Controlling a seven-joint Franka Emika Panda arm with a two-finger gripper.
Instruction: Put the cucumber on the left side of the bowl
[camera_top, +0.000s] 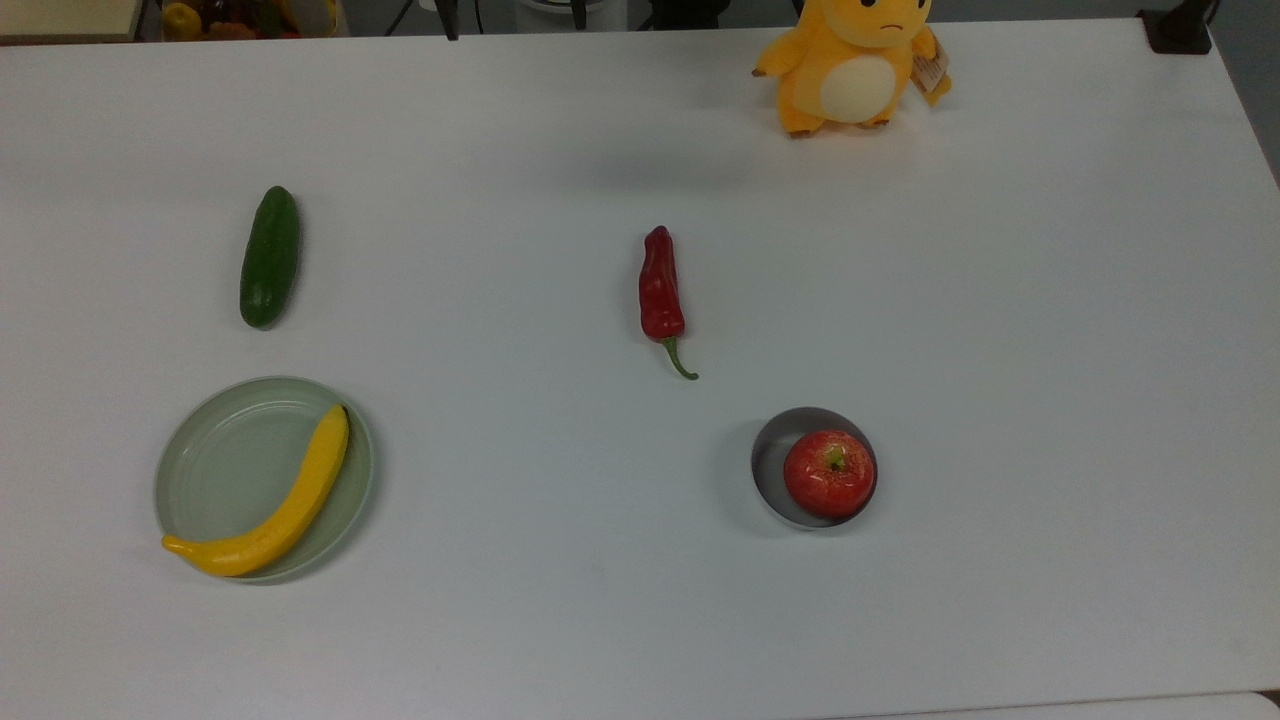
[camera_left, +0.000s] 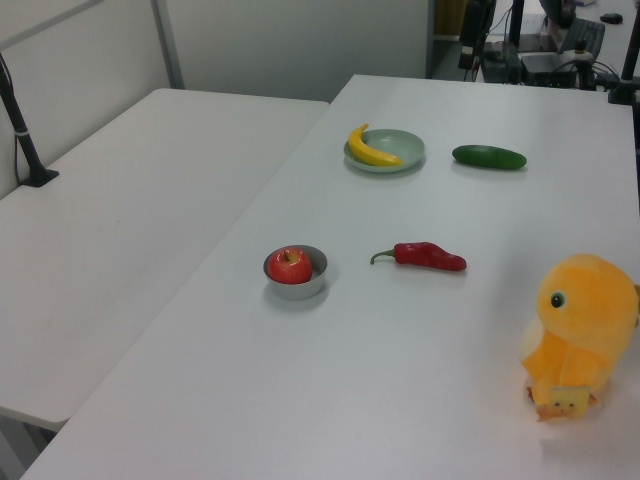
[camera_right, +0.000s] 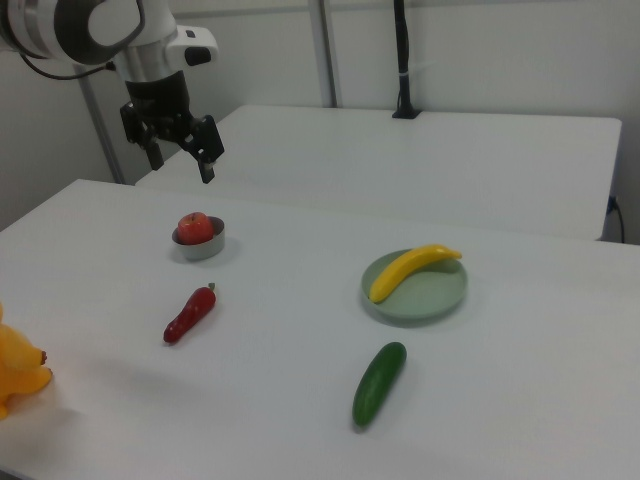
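Observation:
The dark green cucumber lies flat on the white table, far from the bowl. In the top view it is at the left, just above the pale green plate. The small grey metal bowl holds a red apple. My gripper hangs high in the air in the right view's upper left, above and in front of the bowl. Its two fingers are spread open with nothing between them.
A pale green plate carries a yellow banana. A red chilli lies mid-table between cucumber and bowl. A yellow plush toy stands at the top view's upper edge. A second table adjoins.

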